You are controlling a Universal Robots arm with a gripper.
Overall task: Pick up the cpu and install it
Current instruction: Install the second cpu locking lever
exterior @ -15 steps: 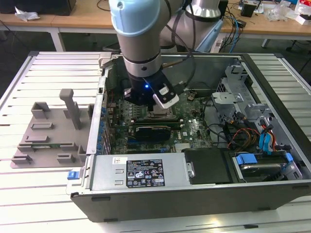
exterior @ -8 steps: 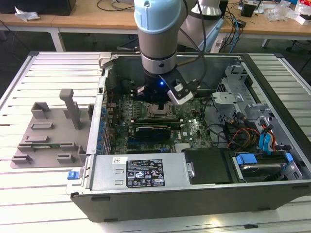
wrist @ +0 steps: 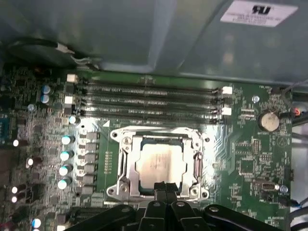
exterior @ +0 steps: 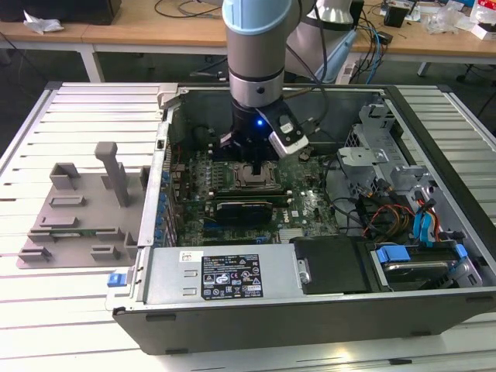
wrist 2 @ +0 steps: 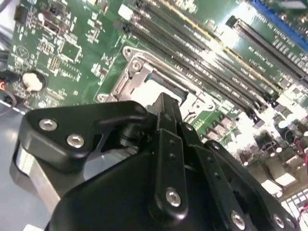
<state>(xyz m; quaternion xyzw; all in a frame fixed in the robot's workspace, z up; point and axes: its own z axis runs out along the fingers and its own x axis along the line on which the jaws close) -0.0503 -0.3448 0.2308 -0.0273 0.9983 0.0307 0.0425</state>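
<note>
My fingers (wrist: 163, 188) are pressed together, holding nothing, their tips poised just over the near edge of the cpu (wrist: 160, 162). The cpu lies flat inside the socket frame (wrist: 126, 163) on the motherboard (wrist: 250, 159), its silver top facing up, so it looks already seated where it belongs. In the first wrist view it sits at the picture's centre, with the memory slots (wrist: 149, 98) at twelve o'clock from it and a row of capacitors (wrist: 65, 155) at nine o'clock. In the second wrist view the cpu's pale top (wrist 2: 161, 91) shows just past my fingers, ringed by the metal frame.

In the exterior view my arm (exterior: 257, 46) reaches straight down into the open computer case (exterior: 232, 322), which lies on its side on the bench (exterior: 77, 101); that gives me a vertical line to the socket. The grey tray (exterior: 77, 209) with its upright blocks rests close by, at nine o'clock from the case.
</note>
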